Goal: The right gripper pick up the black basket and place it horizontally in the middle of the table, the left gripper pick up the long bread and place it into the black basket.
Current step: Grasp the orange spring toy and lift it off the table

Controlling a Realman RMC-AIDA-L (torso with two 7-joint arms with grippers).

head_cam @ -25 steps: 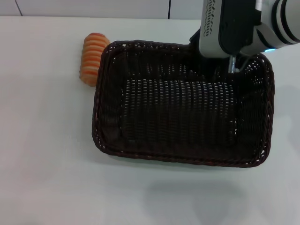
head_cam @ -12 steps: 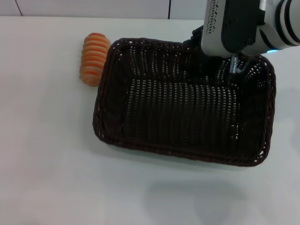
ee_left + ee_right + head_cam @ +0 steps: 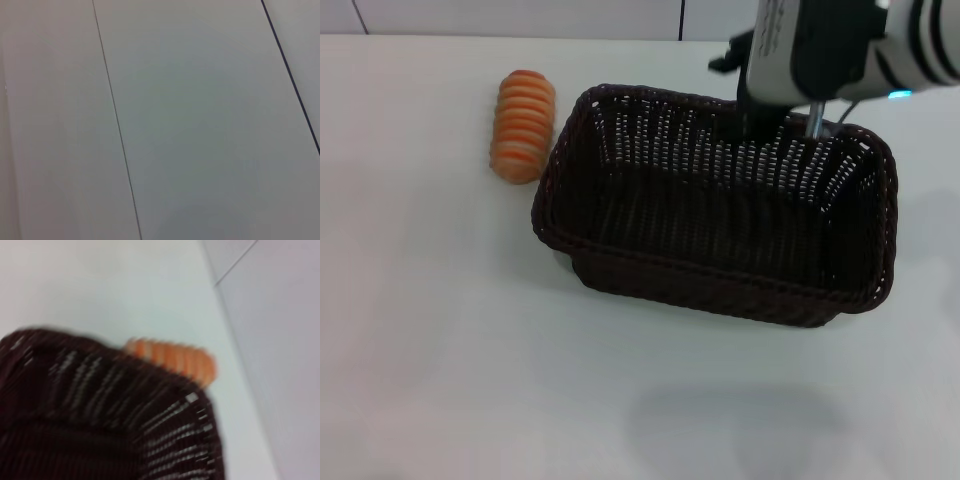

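The black basket [image 3: 720, 220] sits flat on the white table [image 3: 440, 350], its near wall facing me. My right gripper [image 3: 777, 128] is at the basket's far rim, right of its middle, open. The long bread [image 3: 521, 124], ribbed orange and cream, lies on the table just left of the basket, a small gap apart. In the right wrist view the basket's wall [image 3: 100, 415] fills the lower part, with the bread [image 3: 175, 360] behind its rim. The left gripper is out of view; its wrist camera shows only plain grey panels.
A wall with panel seams [image 3: 680, 18] runs along the table's far edge. The white and grey right arm housing [image 3: 820, 50] hangs over the basket's far right corner. Bare tabletop lies in front of and left of the basket.
The basket's far rim has come down from the right gripper, so the basket sits flat. Its left side has moved right, widening the gap to the bread, which has not moved.
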